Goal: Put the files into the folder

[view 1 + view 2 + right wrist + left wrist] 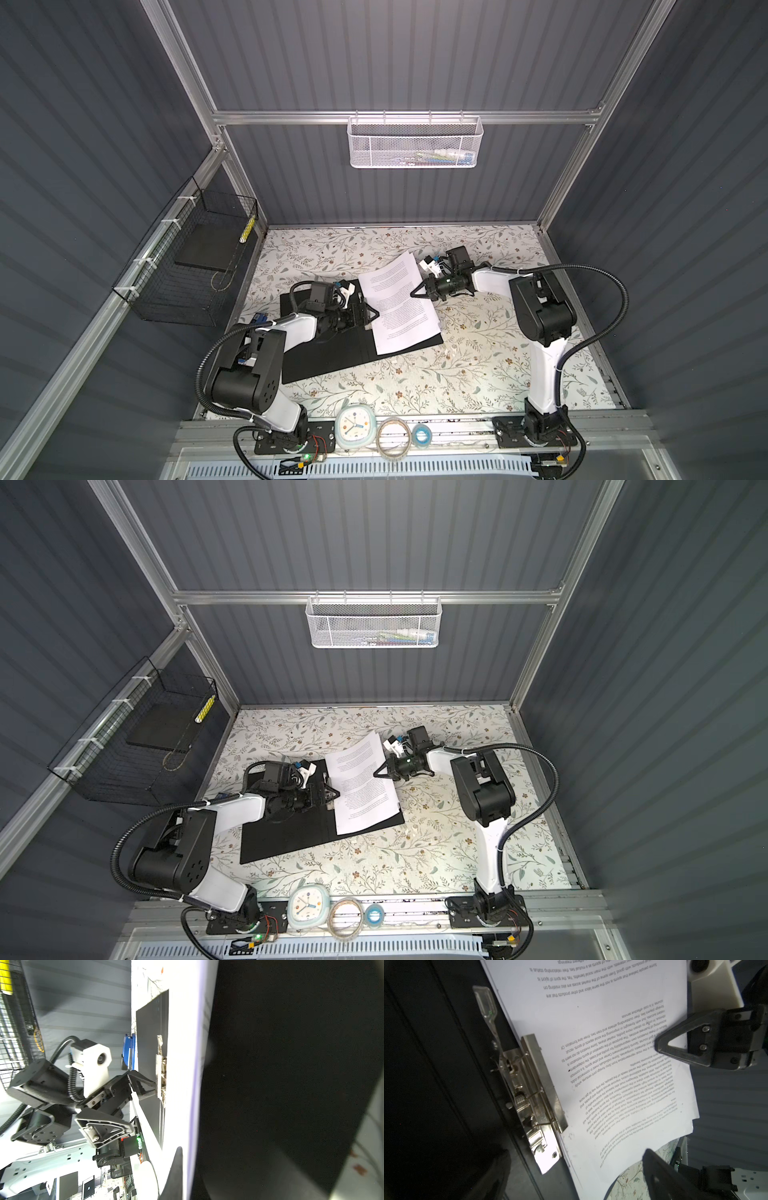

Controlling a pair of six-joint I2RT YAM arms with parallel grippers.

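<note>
Right gripper (413, 293) first: its jaws are closed on the right edge of the files (399, 309), one finger above the sheets and, as I judge it, the other beneath (the right wrist view shows the paper edge-on, which fits a pinch). I hold at the edge so I can steer the stack without creasing its middle. My left gripper (370, 318) is spread wide and grips nothing. It is poised over the metal clamp (544, 1084) at the spine with one finger close against it, presumably to work the clamp or keep the folder (328, 357) from sliding. The folder lies open, black inside up, on the counter (478, 365). The files rest on its right half but skewed, their far corner overhanging the folder's edge above the counter. Whether their inner edge sits under the clamp bar I cannot tell. Squaring the stack against the spine looks like the work left.
</note>
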